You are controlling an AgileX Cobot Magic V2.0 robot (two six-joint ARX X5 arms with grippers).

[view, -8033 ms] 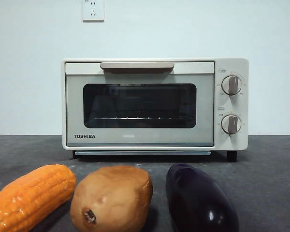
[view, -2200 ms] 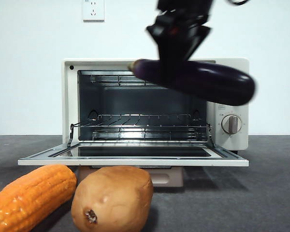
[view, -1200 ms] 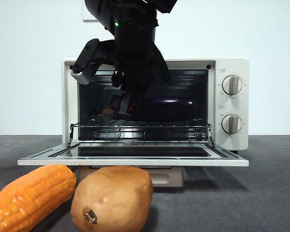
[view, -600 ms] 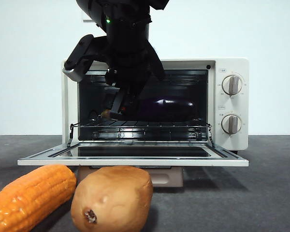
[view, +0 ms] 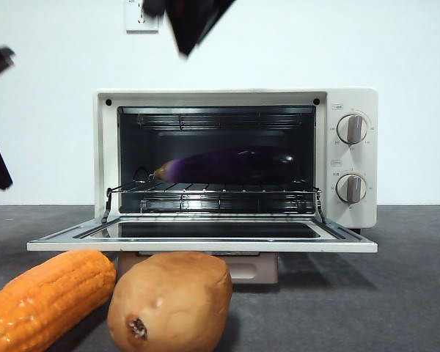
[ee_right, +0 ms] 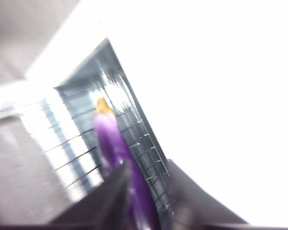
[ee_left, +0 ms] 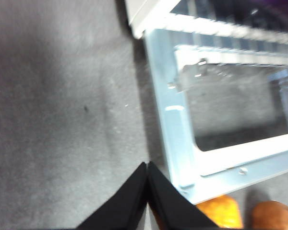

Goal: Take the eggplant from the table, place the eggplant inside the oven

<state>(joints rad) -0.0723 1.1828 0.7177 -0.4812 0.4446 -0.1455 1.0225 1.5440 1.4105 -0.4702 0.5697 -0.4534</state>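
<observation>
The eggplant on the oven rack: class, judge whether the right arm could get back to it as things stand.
Probably yes. The eggplant lies on the wire rack inside the oven, whose door is folded fully down, leaving the front open. The right gripper is open and faces it, with nothing between them.

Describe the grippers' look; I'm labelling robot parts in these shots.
Both are plain black. The left gripper has two matte, flat, wedge-shaped jaws tapering to a point. The right gripper shows two dark, blurred, tapering jaws. No cables or markings are visible.
</observation>
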